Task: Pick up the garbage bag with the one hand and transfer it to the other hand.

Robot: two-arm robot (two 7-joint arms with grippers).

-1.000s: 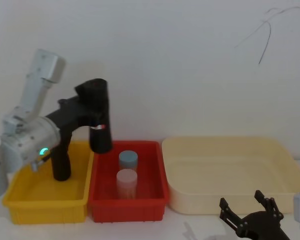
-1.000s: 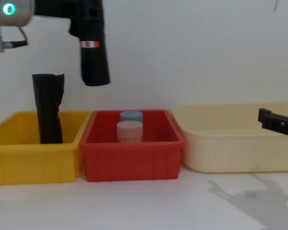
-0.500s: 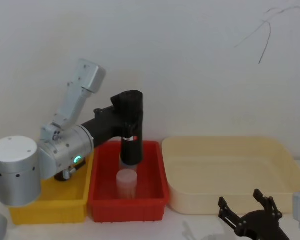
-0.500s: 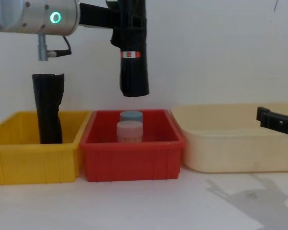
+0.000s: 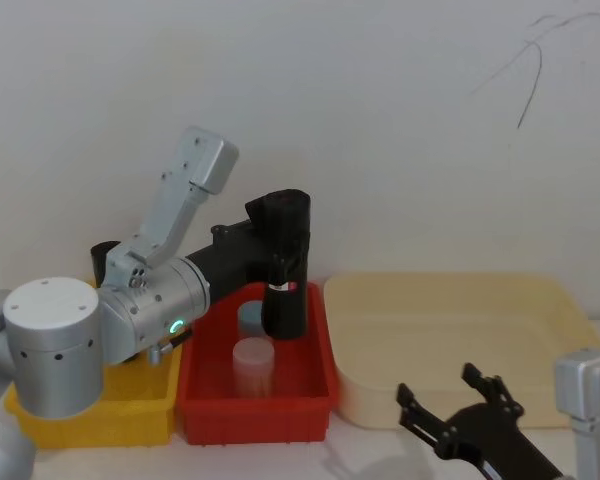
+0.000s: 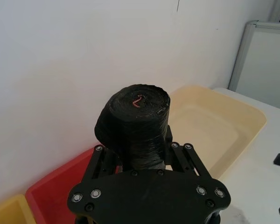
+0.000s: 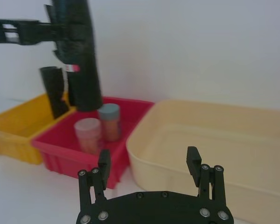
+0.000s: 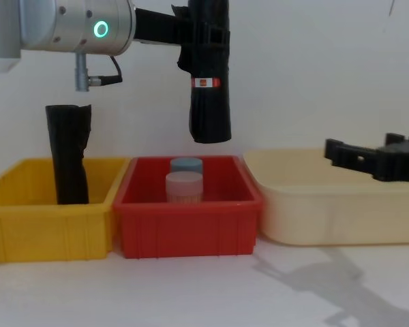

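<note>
In the chest view, the garbage bag [image 8: 210,102] runs off the top edge, so you cannot see its upper end, and its label [image 8: 204,83] is too small to read. From the head camera, the left arm [image 5: 150,300] covers most of the yellow bin [image 5: 110,420] and all but the top of the unlabelled black roll [image 5: 104,255]. The bag there hides part of the blue-lidded jar [image 5: 248,316], and the bottom edge cuts off the right gripper [image 5: 437,383]. In the left wrist view, the left gripper [image 6: 139,154] hides the bag's lower length from you.
</note>
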